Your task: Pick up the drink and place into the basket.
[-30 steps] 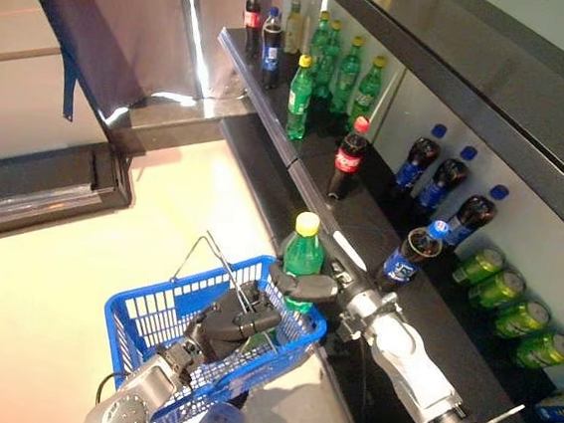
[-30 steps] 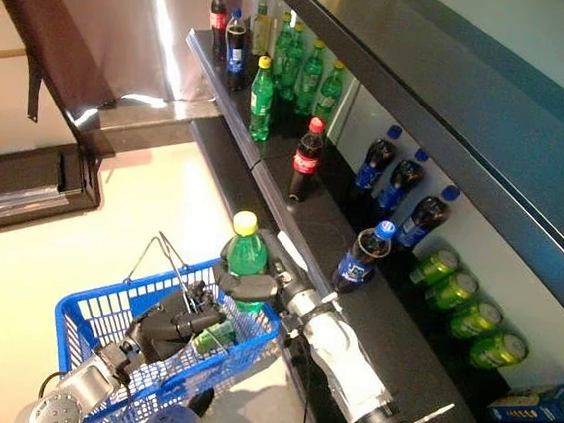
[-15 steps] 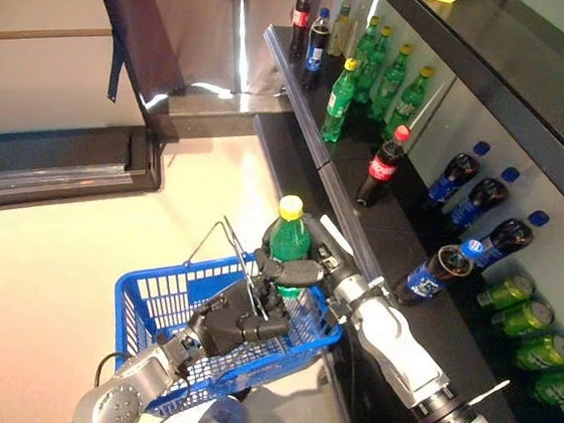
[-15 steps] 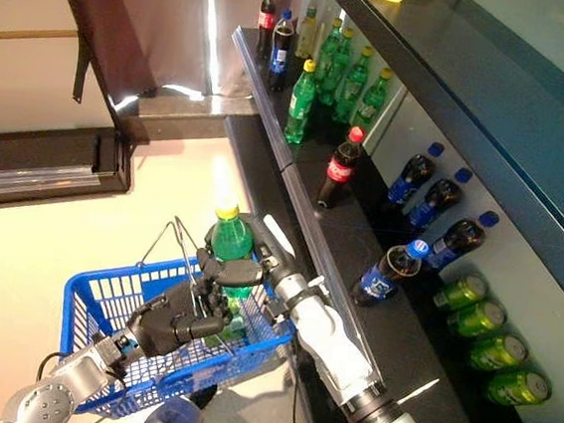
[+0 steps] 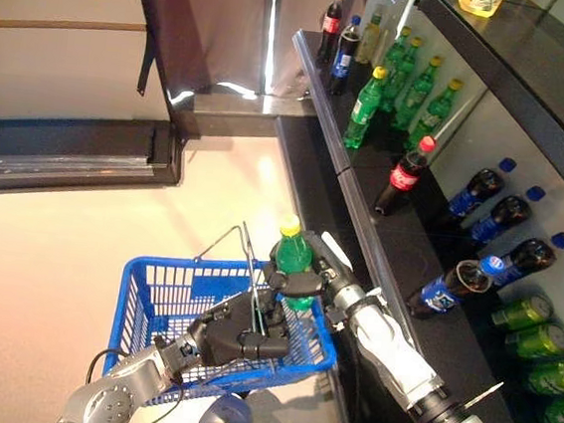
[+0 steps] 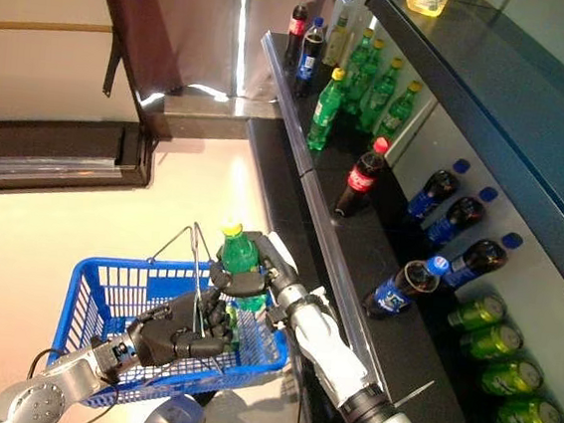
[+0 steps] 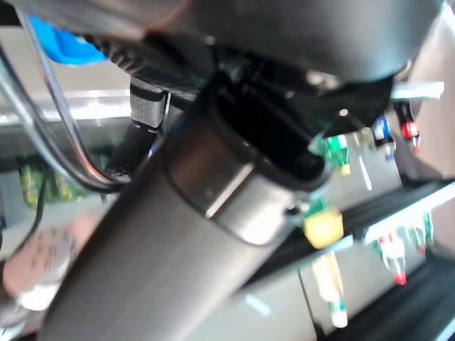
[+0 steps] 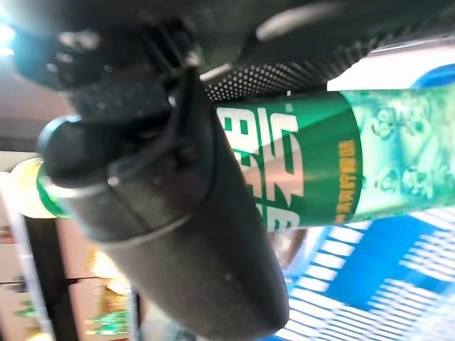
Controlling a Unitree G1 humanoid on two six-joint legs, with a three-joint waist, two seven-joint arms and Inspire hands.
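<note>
My right hand (image 5: 307, 283) is shut on a green drink bottle with a yellow cap (image 5: 293, 256). It holds the bottle upright over the right end of the blue wire basket (image 5: 159, 300), its lower part inside the rim. The right wrist view shows my thumb (image 8: 178, 234) wrapped across the green label (image 8: 320, 167), with blue mesh beyond. My left hand (image 5: 235, 332) is shut on the basket's metal handles (image 5: 247, 268) and carries the basket above the floor.
A black shelf unit (image 5: 390, 232) runs along the right. It holds several green, cola and blue-capped bottles (image 5: 364, 106) and green cans (image 5: 539, 341). A dark low ledge stands at the back left on the pale floor.
The bottle has come down further into the basket and sits lower against the rim. The camera has shifted, so the whole scene has slid in view.
</note>
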